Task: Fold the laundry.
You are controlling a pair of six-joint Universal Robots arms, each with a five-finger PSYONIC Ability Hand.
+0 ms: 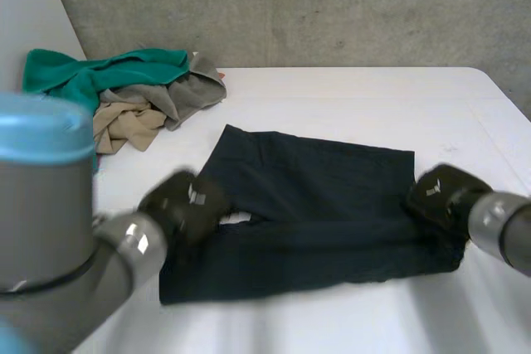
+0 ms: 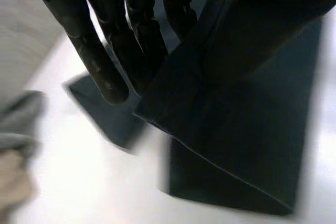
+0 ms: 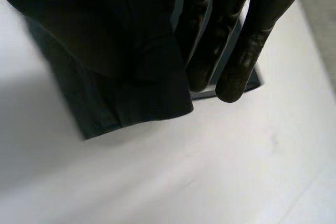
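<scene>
Closest to us, our left arm (image 1: 46,205) ends in the left hand (image 1: 184,202), at the left edge of the dark garment (image 1: 323,205). Its straight fingers (image 2: 105,66) pinch a raised fold. Our right hand (image 1: 440,192) pinches the right edge likewise. We see the garment mid-bench (image 1: 348,93), with a clothes pile (image 1: 124,93) at the far left.

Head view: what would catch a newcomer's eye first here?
The dark trousers spread across the middle of the white table, with the left robot hand gripping one end and the right robot hand the other. Next, the heap of green, grey and tan clothes at the table's far left corner.
</scene>
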